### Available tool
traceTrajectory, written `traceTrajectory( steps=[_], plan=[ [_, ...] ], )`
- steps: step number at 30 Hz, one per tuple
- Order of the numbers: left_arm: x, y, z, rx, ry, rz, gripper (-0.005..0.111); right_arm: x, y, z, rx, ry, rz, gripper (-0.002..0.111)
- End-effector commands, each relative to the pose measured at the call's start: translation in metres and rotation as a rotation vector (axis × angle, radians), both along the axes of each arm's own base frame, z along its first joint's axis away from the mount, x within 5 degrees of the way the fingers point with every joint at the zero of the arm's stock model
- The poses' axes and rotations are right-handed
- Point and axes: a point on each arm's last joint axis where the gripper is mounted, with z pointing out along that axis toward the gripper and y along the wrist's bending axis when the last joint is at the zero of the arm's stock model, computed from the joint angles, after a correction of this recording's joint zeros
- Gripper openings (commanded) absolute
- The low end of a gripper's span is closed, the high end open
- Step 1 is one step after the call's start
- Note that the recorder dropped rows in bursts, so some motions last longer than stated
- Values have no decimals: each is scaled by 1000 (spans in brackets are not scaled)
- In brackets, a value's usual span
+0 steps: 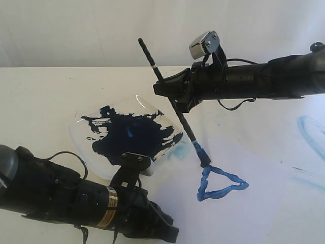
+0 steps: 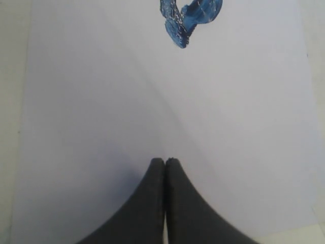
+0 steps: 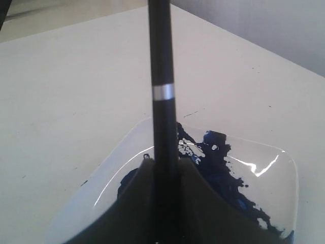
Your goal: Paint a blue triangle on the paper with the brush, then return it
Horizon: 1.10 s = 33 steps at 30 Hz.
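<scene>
- The blue triangle (image 1: 219, 184) sits wet and glossy on the paper (image 1: 264, 152), at about 5 o'clock from the middle of my exterior view. In the left wrist view, one corner of it (image 2: 190, 18) shows at the top edge of the picture.
- The brush (image 1: 175, 109) leans steeply. Its blue-stained bristles touch the triangle's upper corner, and the bare end of the black handle points up toward 11 o'clock.
- The right gripper (image 1: 177, 101) clamps the brush at mid-handle. From the right wrist, I see the handle (image 3: 162, 76) with its pale ring rising straight out from between the narrow-set fingers (image 3: 162, 168).
- The right arm reaches in from the 3 o'clock edge. It is held roughly level above the table (image 1: 40, 91), with the wrist toward 9 o'clock.
- The clear dish (image 1: 81, 127) of dark navy paint lies at 10 o'clock from the triangle, just beside the paper's edge. It fills the ground behind the handle in the right wrist view (image 3: 284, 168).
- The left arm lies low across the 7 o'clock corner of the exterior view, just beside the dish.
- The left gripper (image 2: 165, 161) has its jaws pressed together with nothing between them, over bare paper.
- A faint pale-blue smear (image 1: 310, 129) marks the table at 3 o'clock.
</scene>
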Motion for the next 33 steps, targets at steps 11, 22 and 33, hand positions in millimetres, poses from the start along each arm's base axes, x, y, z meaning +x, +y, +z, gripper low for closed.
traceTrajectory(
  steps=[11, 22, 33],
  plan=[
    [-1, 9, -9, 93, -10, 10, 0, -1, -1, 4, 35, -11, 38, 0],
    [-1, 9, -9, 93, -10, 10, 0, -7, -1, 2, 25, 24, 94, 0],
    [-1, 9, -9, 93, -10, 10, 0, -12, -1, 1, 15, 61, 134, 0]
  ],
)
